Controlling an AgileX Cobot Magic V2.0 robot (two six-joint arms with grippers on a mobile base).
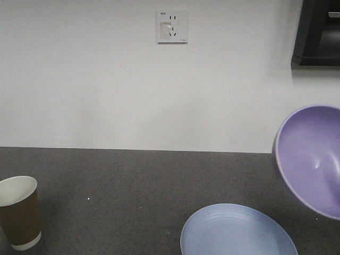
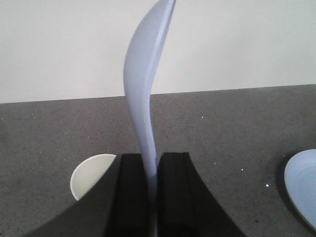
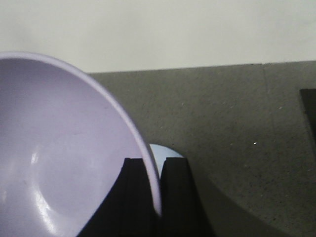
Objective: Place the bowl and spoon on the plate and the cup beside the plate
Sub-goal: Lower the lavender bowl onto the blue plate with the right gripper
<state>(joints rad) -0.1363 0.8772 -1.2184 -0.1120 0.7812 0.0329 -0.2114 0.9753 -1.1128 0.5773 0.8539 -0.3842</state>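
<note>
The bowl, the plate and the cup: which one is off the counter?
The purple bowl, hanging tilted in the air. The light blue plate and the brown paper cup sit on the dark counter.

No legible text, label, brand or number in any view. Only a tiny dark marking at the upper left corner of the wall socket [image 1: 172, 26], top centre of the front view, too small to read.
</note>
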